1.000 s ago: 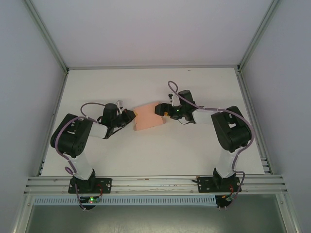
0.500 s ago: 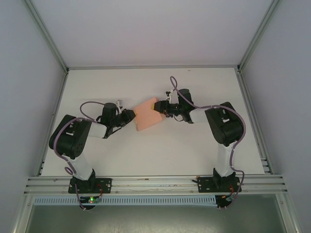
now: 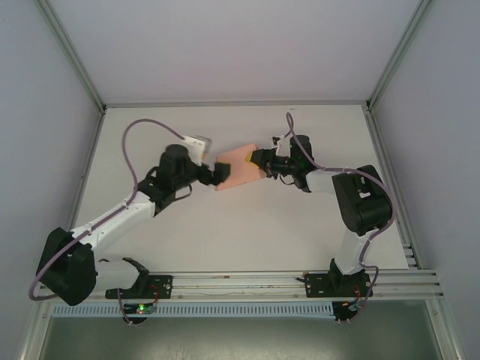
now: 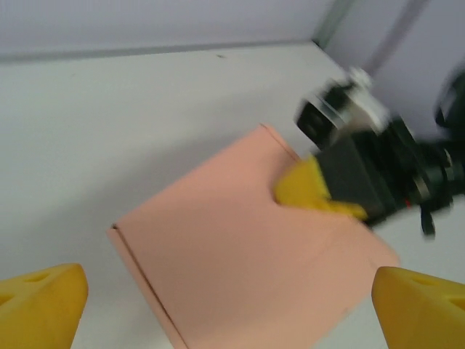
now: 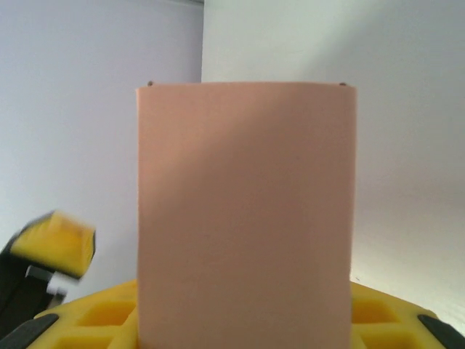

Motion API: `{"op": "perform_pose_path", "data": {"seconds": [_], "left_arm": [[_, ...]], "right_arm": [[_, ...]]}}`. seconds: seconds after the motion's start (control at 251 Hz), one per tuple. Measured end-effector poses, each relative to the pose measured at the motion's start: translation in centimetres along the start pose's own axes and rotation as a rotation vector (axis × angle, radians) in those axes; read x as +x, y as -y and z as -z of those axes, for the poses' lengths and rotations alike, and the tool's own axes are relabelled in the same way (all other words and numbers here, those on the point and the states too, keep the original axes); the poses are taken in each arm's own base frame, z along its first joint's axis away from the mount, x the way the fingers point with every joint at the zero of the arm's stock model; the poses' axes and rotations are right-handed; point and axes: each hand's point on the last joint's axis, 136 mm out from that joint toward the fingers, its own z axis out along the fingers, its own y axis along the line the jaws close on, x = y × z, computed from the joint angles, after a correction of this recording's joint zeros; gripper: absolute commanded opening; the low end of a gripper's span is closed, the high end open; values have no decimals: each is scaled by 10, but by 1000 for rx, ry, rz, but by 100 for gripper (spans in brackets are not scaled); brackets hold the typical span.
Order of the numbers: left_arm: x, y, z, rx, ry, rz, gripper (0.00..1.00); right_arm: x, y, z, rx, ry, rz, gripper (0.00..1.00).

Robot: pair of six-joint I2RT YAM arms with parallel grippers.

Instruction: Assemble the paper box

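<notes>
The paper box is a salmon-pink flat folded piece held just above the white table. My right gripper is shut on its right end. In the right wrist view the pink card stands straight up out of my yellow fingers, which clamp its lower edge. My left gripper is in the air above the box's left edge. In the left wrist view its yellow fingertips are spread wide, open, with the pink box lying ahead between them. A yellow finger of the right gripper presses on the box's far corner.
The white table is bounded by metal frame posts and grey walls at the back and sides. An aluminium rail runs along the near edge, with both arm bases on it. A fingertip of the left gripper shows at the lower left of the right wrist view.
My left arm has stretched out, and its gripper has opened and moved up, well above the box's left edge. The right gripper has closed on the box, which has moved slightly right and farther back.
</notes>
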Motion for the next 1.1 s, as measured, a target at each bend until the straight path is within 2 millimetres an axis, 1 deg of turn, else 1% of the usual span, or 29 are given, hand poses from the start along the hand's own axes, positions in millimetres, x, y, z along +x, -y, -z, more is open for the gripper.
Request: {"op": "perform_pose_path", "data": {"seconds": [0.072, 0.112, 0.144, 0.235, 0.363, 0.567, 0.646, 0.766, 0.806, 0.866, 0.898, 0.93, 0.97, 1.014, 1.073, 1.101], "left_arm": [[20, 29, -4, 33, -65, -193, 100], [31, 38, -4, 44, -101, -280, 100], [37, 40, -5, 40, -121, -339, 100], [48, 38, -5, 15, -163, -470, 100], [55, 28, -6, -29, -210, -578, 100], [72, 28, -25, -67, -319, -765, 100], [77, 25, -31, -90, -349, -824, 100], [82, 15, -35, -138, -385, -887, 100], [82, 12, -36, -155, -389, -900, 96], [79, 10, -37, -174, -383, -924, 85], [76, 9, -37, -183, -378, -935, 82], [74, 8, -37, -193, -373, -944, 77], [72, 6, -37, -205, -372, -959, 73], [70, 5, -38, -213, -364, -965, 66], [67, 5, -38, -221, -359, -977, 64], [67, 5, -38, -220, -358, -979, 61]], "right_arm": [[0, 6, 4, 16, -15, -87, 38], [2, 8, 5, 22, -26, -132, 36], [2, 8, 6, 23, -37, -169, 35], [5, 6, 6, 18, -73, -242, 35], [11, 6, 5, 19, -109, -305, 34], [21, 7, 7, 28, -154, -397, 34], [22, 3, 9, 26, -157, -413, 34], [26, -10, 11, 11, -170, -411, 35], [28, -15, 11, 5, -177, -407, 35], [32, -20, 9, 0, -192, -405, 35], [35, -21, 8, 0, -199, -409, 35], [37, -21, 6, 2, -204, -415, 35], [37, -21, 6, 2, -204, -426, 36], [36, -22, 6, 1, -203, -433, 36], [36, -21, 6, -1, -202, -441, 36], [37, -21, 6, -1, -201, -446, 37]]}}
